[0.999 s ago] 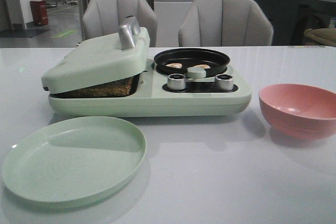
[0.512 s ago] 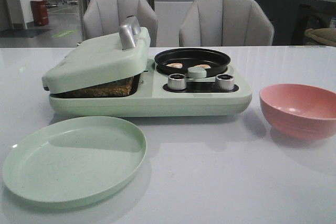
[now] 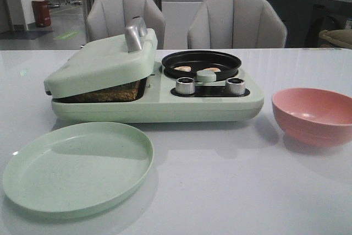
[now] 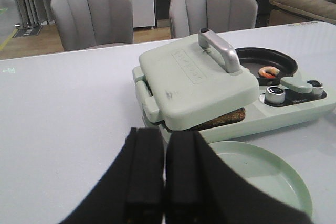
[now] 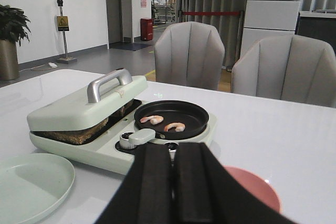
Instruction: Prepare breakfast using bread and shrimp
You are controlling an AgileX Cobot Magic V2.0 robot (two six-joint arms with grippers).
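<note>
Both arms are drawn back from the work, absent from the front view; each wrist view shows its own gripper, the left gripper (image 4: 164,179) and the right gripper (image 5: 173,182), with the black jaws pressed together and nothing held. On the white glossy table (image 3: 231,191) sits a pale green breakfast-maker appliance (image 3: 165,100). Its hinged green lid with a silver handle (image 3: 102,61) rests tilted on the browned, thick-sliced bread (image 3: 107,93), which props it ajar. In the small round black pan (image 3: 201,63) on the appliance's right half lie two pinkish curved shrimp (image 3: 183,69), apart from each other, behind the two silver knobs (image 3: 185,85). An empty pale green round plate (image 3: 77,166) lies in front of the appliance; an empty pink bowl (image 3: 313,115) stands to the right. Judgement: cooking looks finished and serving not begun. The next move likely calls for a gripper to open, take the lid handle and lift, before the bread goes to the plate.
</note>
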